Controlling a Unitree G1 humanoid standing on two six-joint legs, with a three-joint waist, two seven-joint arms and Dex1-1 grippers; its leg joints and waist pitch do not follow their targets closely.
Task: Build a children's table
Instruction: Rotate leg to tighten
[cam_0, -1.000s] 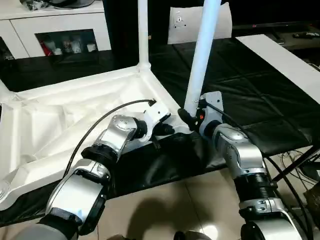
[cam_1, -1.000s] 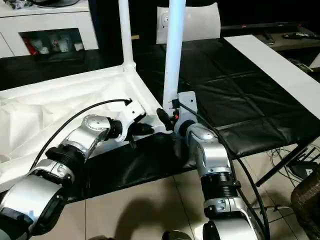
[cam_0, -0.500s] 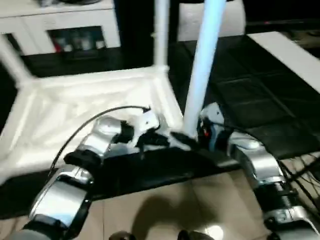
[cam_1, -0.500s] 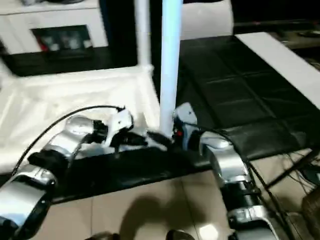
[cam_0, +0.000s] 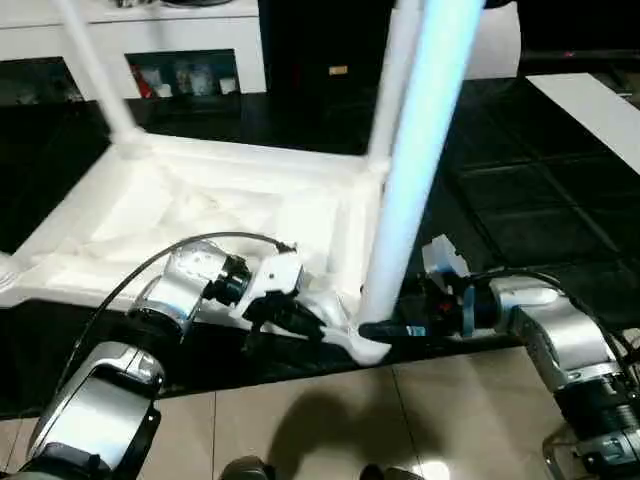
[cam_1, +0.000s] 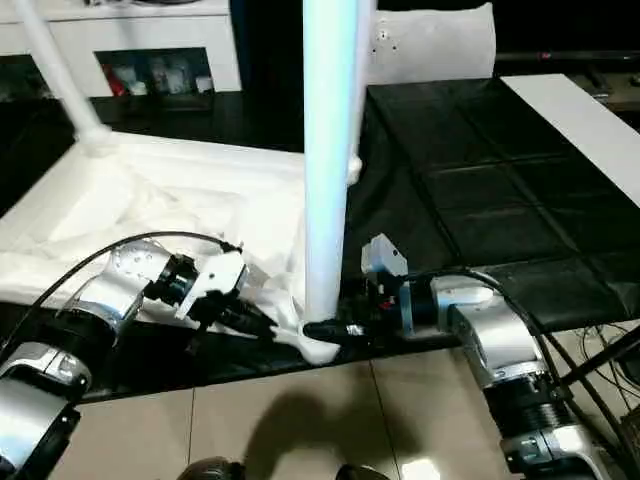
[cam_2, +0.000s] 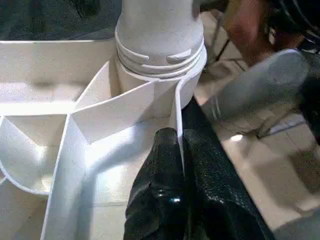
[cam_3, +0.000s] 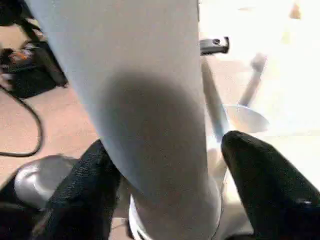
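Note:
The children's table (cam_0: 200, 215) lies upside down on the black surface, ribbed underside up. Its white legs stand upright in the corner sockets: the near leg (cam_0: 415, 170), one behind it (cam_0: 395, 80) and one at the far left (cam_0: 95, 75). My left gripper (cam_0: 315, 322) is shut on the thin rim wall beside the near corner socket (cam_2: 160, 50), one finger (cam_2: 165, 155) on each side of the wall. My right gripper (cam_0: 385, 330) reaches in from the right at the near leg's base. Its fingers (cam_3: 250, 175) straddle the leg with a small gap, open.
The near corner sits at the front edge of the black padded surface (cam_0: 520, 200), with tiled floor (cam_0: 300, 420) below. A white cabinet with glass doors (cam_0: 180, 60) stands at the back left. A flat white board (cam_0: 590, 100) lies at the right.
The head camera has shifted. The table's near corner and leg have come closer to the front edge. My right forearm now lies lower, reaching the leg's base from the right.

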